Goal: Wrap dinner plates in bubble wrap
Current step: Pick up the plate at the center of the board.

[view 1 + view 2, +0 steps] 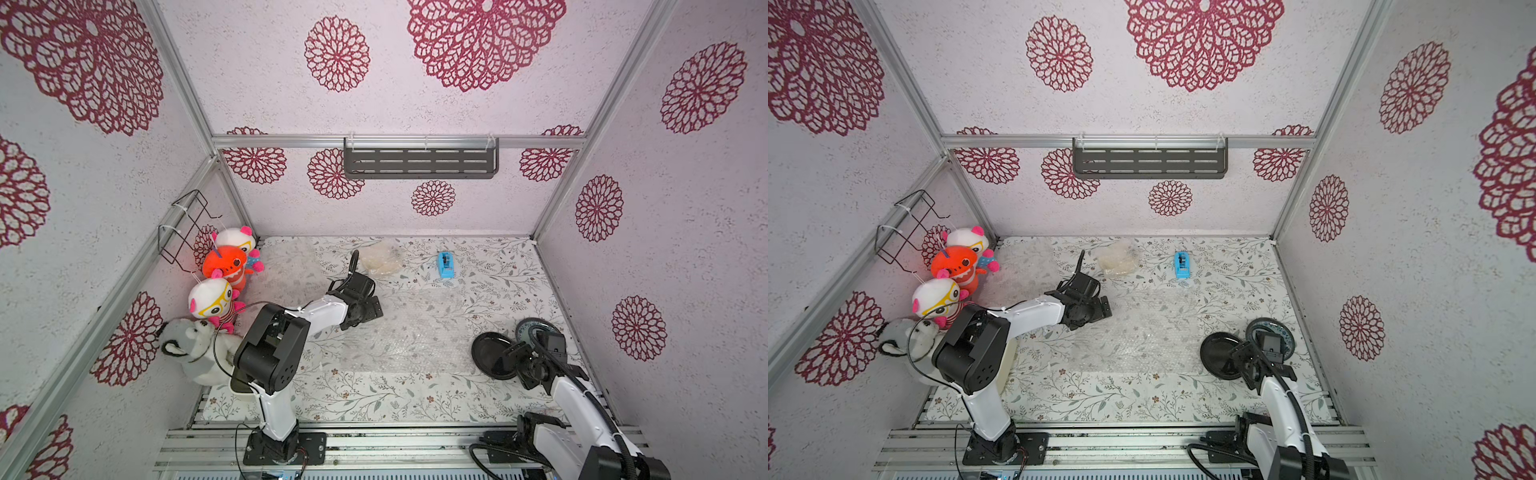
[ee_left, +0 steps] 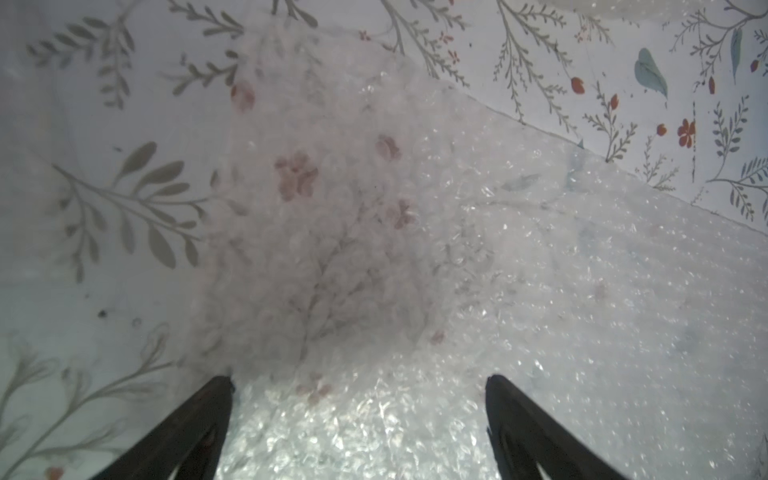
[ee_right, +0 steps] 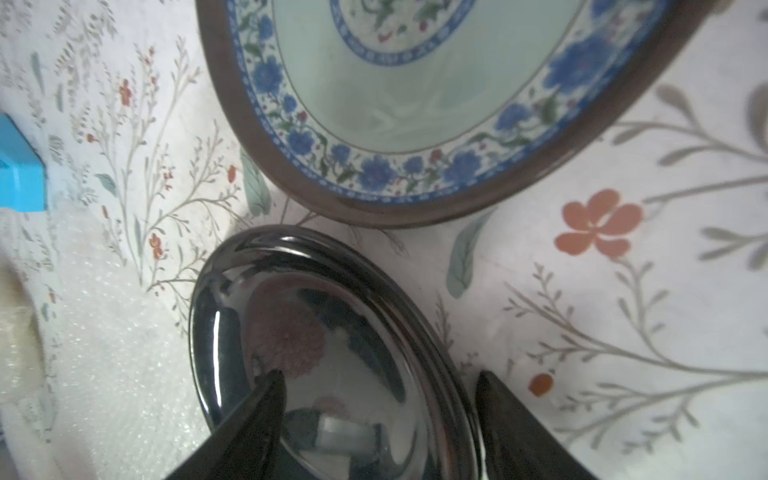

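Gleaming black plate (image 3: 311, 299), rim straddled by right pincer (image 3: 380, 374).

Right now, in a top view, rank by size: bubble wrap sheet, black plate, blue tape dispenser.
1. flat clear bubble wrap sheet
2. glossy black round plate
3. small blue plastic tape dispenser, clearly smallest despite sitting farther back

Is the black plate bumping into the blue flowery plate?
Apart. The right wrist view shows a strip of tablecloth between the black plate and the blue plate.
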`<action>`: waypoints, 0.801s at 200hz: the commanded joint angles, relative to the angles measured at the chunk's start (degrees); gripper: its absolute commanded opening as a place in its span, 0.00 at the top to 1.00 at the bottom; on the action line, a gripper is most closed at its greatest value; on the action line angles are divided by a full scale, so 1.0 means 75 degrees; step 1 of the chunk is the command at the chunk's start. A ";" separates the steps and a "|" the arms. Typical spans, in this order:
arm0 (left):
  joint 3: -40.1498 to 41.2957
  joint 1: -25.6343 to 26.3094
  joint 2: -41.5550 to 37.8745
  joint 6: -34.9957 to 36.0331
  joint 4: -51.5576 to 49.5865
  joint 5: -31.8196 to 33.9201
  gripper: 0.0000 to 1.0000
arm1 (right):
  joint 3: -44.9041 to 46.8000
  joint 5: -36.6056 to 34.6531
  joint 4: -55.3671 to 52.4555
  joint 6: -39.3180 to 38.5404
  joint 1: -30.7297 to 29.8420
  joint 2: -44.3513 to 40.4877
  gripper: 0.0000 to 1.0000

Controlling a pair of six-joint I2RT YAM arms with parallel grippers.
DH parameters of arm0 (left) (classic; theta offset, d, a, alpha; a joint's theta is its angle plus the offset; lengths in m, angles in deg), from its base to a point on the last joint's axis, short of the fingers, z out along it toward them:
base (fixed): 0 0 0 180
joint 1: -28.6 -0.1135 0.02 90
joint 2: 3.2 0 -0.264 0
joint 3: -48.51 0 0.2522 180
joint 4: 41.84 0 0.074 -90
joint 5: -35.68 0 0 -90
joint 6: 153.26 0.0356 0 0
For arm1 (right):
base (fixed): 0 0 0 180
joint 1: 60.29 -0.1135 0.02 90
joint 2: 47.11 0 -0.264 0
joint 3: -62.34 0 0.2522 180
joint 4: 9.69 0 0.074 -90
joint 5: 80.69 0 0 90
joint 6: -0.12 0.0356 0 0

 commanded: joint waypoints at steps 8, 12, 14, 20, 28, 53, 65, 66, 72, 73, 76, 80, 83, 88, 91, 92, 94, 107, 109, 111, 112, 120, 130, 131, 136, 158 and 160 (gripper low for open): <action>-0.0425 -0.0002 0.0075 0.0440 -0.0197 -0.0031 0.02 | 0.0633 0.0355 0.0067 -0.0096 -0.0045 0.0050 0.39; -0.0446 -0.0002 0.0039 0.0433 -0.0215 -0.0060 0.02 | 0.0672 0.0346 0.0086 -0.0092 -0.0048 0.0027 0.41; -0.0456 0.0004 0.0019 0.0427 -0.0213 -0.0085 0.02 | 0.0703 0.0344 0.0090 -0.0091 -0.0044 0.0014 0.43; -0.0460 0.0009 -0.0051 0.0399 -0.0219 -0.0180 0.02 | 0.0753 0.0321 0.0090 -0.0112 -0.0042 -0.0023 0.47; -0.0449 0.0012 -0.0177 0.0334 -0.0240 -0.0258 0.02 | 0.0809 0.0270 0.0045 -0.0112 -0.0043 -0.0077 0.53; -0.0129 0.0011 -0.0679 0.0081 -0.0385 -0.0288 0.02 | 0.0864 0.0072 -0.0086 -0.0139 -0.0042 -0.0270 0.67; 0.0115 0.0010 -0.0993 -0.0022 -0.0416 -0.0270 0.02 | 0.0841 0.0025 -0.0121 -0.0201 -0.0043 -0.0357 0.73; 0.0132 0.0009 -0.1018 -0.0027 -0.0418 -0.0267 0.02 | 0.0832 0.0020 -0.0127 -0.0205 -0.0037 -0.0363 0.73; 0.0232 0.0001 -0.1165 -0.0060 -0.0440 -0.0254 0.02 | 0.0813 -0.0008 -0.0151 -0.0245 -0.0044 -0.0401 0.76; 0.0255 -0.0001 -0.1192 -0.0069 -0.0448 -0.0247 0.02 | 0.0807 -0.0002 -0.0148 -0.0256 -0.0043 -0.0408 0.77; 0.0306 -0.0002 -0.1274 -0.0077 -0.0473 -0.0233 0.02 | 0.0786 -0.0015 -0.0157 -0.0272 -0.0037 -0.0421 0.79; 0.0369 0.0004 -0.1371 -0.0095 -0.0516 -0.0222 0.02 | 0.0742 -0.0011 -0.0178 -0.0319 -0.0043 -0.0455 0.81; 0.0413 0.0000 -0.1447 -0.0110 -0.0549 -0.0214 0.02 | 0.0706 -0.0026 -0.0201 -0.0347 -0.0034 -0.0482 0.83; 0.0471 -0.0002 -0.1576 -0.0130 -0.0619 -0.0207 0.02 | 0.0658 -0.0032 -0.0244 -0.0398 -0.0041 -0.0516 0.86; 0.0502 -0.0002 -0.1657 -0.0151 -0.0665 -0.0196 0.02 | 0.0602 -0.0044 -0.0265 -0.0433 -0.0042 -0.0556 0.88; 0.0519 -0.0002 -0.1684 -0.0156 -0.0677 -0.0189 0.02 | 0.0589 -0.0049 -0.0275 -0.0438 -0.0042 -0.0574 0.88; 0.0541 -0.0002 -0.1733 -0.0174 -0.0704 -0.0167 0.02 | 0.0554 -0.0068 -0.0297 -0.0462 -0.0042 -0.0599 0.89; 0.0785 -0.0002 -0.2085 -0.0259 -0.0797 -0.0133 0.02 | 0.0318 -0.0114 -0.0398 -0.0596 -0.0042 -0.0822 0.96; 0.0824 -0.0008 -0.2141 -0.0285 -0.0810 -0.0135 0.02 | 0.0278 -0.0111 -0.0401 -0.0619 -0.0045 -0.0863 0.97; 0.0872 -0.0004 -0.2187 -0.0303 -0.0816 -0.0118 0.02 | 0.0236 -0.0113 -0.0410 -0.0642 -0.0043 -0.0900 0.97; 0.0886 -0.0009 -0.2219 -0.0314 -0.0817 -0.0115 0.02 | 0.0213 -0.0108 -0.0406 -0.0666 -0.0043 -0.0910 0.98; 0.1097 -0.0034 -0.2425 -0.0403 -0.0852 -0.0108 0.02 | 0.0028 -0.0026 -0.0363 -0.0787 -0.0042 -0.1100 1.00; 0.1339 -0.0049 -0.2662 -0.0498 -0.0888 -0.0119 0.02 | -0.0176 0.0201 -0.0241 -0.0941 -0.0053 -0.1343 1.00; 0.1365 -0.0049 -0.2684 -0.0511 -0.0894 -0.0116 0.02 | -0.0204 0.0225 -0.0222 -0.0956 -0.0054 -0.1366 1.00; 0.1488 -0.0058 -0.2786 -0.0554 -0.0925 -0.0102 0.02 | -0.0341 0.0324 -0.0167 -0.0997 -0.0084 -0.1473 1.00; 0.1918 -0.0101 -0.3206 -0.0760 -0.1127 -0.0175 0.02 | -0.1007 0.0904 0.0217 -0.1257 -0.0600 -0.1509 1.00; 0.1951 -0.0106 -0.3248 -0.0767 -0.1148 -0.0181 0.02 | -0.1093 0.0952 0.0272 -0.1285 -0.0703 -0.1477 1.00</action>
